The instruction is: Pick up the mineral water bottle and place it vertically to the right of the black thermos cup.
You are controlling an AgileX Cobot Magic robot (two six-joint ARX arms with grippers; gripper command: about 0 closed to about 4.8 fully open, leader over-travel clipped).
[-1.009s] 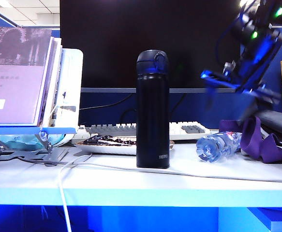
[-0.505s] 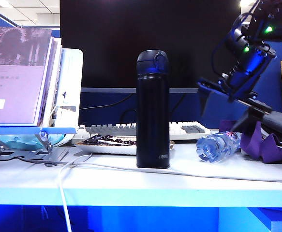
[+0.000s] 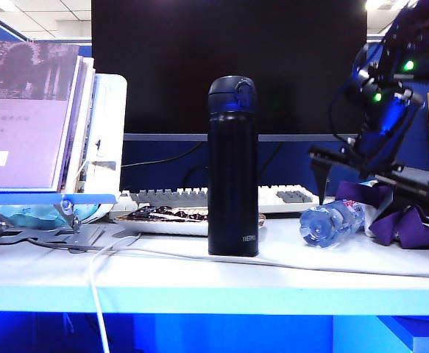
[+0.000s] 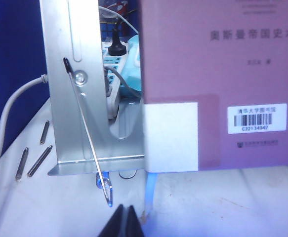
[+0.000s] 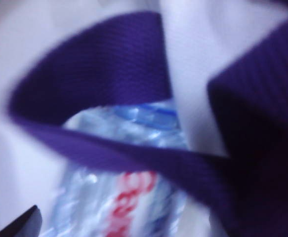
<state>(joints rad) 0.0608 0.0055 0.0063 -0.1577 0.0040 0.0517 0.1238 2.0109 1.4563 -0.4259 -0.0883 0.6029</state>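
Note:
The black thermos cup [image 3: 232, 165] stands upright at the middle of the white table. To its right the mineral water bottle [image 3: 330, 220] lies on its side, base toward the camera. My right gripper [image 3: 355, 193] hangs open just above and behind the bottle, one finger on each side. The right wrist view is blurred: it shows the bottle [image 5: 129, 197] with its red lettering close below, a purple strap [image 5: 109, 74] draped across it, and one dark fingertip [image 5: 22, 224] at the edge. My left gripper [image 4: 124, 222] is shut and empty, low over the table by a book stand.
A purple lanyard [image 3: 409, 220] is bunched to the right of the bottle. A white cable [image 3: 162, 254] runs along the front of the table. Behind the thermos are a keyboard [image 3: 199, 197], a plate [image 3: 162, 218] and a black monitor [image 3: 229, 66]. A book stand [image 3: 45, 132] holds books at the left.
My right gripper has come down and slightly right, from well above the table to just over the lying bottle. The jaws have stayed open. The bottle and thermos have not moved.

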